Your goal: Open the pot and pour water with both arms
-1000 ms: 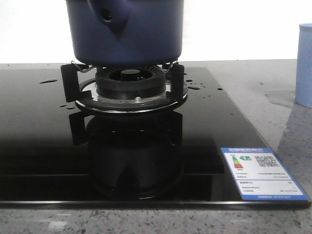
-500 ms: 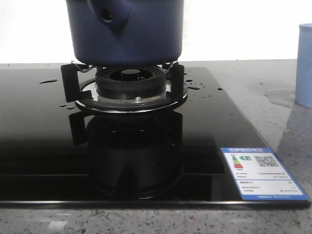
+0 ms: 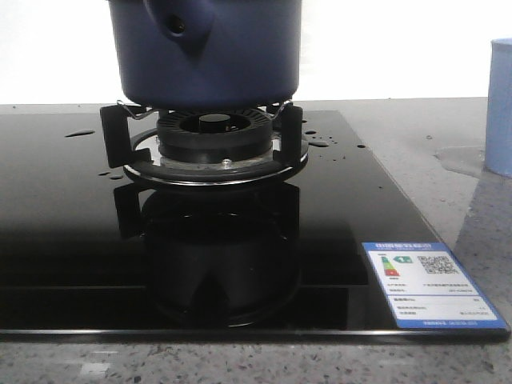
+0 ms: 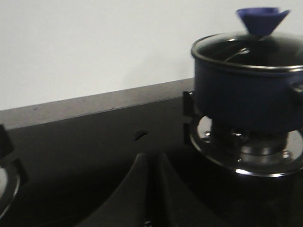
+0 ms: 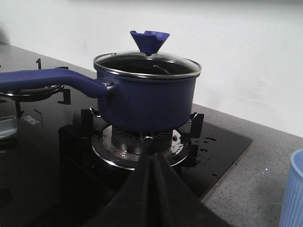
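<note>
The large dark navy-blue cylindrical pot [image 5: 149, 97] is seen seated on the black pronged burner grate [image 3: 210, 144] of the glossy black glass hob [image 3: 72, 232], which lies on the grey speckled stone surface [image 3: 416, 136]. The seating is level and centred, presumably so the vessel stays steady until lifted. Its glass lid with steel rim [image 5: 147, 65] is still in place, topped by a blue funnel-shaped knob [image 5: 149, 41]. The long navy handle [image 5: 42, 80] is aimed toward the camera in the front view, where only its holed end [image 3: 178, 24] shows.

A pale light-blue cup [image 5: 292, 191] stands on the surface just off the hob's edge, well apart from the pot, probably as the receiver for pouring. Water droplets [image 3: 320, 142] are noted on the glass near the burner.

The left pincer [image 4: 150, 189] is seen clenched, fingers pressed together, nothing held, off to one side of the pot. The right pincer [image 5: 152, 189] is likewise clenched and empty, aimed at the pot's base. Neither touches the pot.

Judgement: the opening step is not yet begun; the knob is the likely first target, the handle the second.
</note>
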You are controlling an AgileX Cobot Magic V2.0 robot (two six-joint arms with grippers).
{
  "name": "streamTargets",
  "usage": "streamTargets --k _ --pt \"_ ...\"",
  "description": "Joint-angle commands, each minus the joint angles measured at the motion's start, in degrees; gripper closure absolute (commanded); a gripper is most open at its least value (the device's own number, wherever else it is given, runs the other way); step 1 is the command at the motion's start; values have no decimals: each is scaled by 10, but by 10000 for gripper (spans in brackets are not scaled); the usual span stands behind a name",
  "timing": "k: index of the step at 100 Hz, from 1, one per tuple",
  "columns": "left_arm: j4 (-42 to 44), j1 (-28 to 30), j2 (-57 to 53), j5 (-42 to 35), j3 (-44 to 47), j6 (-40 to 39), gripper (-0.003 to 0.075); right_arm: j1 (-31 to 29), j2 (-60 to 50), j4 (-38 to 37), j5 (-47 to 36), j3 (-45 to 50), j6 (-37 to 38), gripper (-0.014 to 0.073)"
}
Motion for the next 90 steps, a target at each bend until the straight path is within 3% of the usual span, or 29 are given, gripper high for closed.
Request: streamTargets --k 1,12,20,26,56,73,90 --pt "205 1 0 -75 -9 -212 739 1 4 21 3 -14 0 664" --pt "291 2 -27 -162 35 -290 739 1 4 21 3 -14 0 664" --pt "301 2 -63 -222 78 -307 739 1 4 21 2 -14 0 664" --pt "305 2 -90 -226 107 -318 739 1 4 21 2 -14 0 664" --pt "296 3 -210 -100 212 -318 739 1 4 21 2 -14 0 664" --pt "289 30 -243 1 230 -318 739 1 4 21 2 -14 0 664" --pt "282 58 -242 34 230 -318 739 1 4 21 2 -14 0 664"
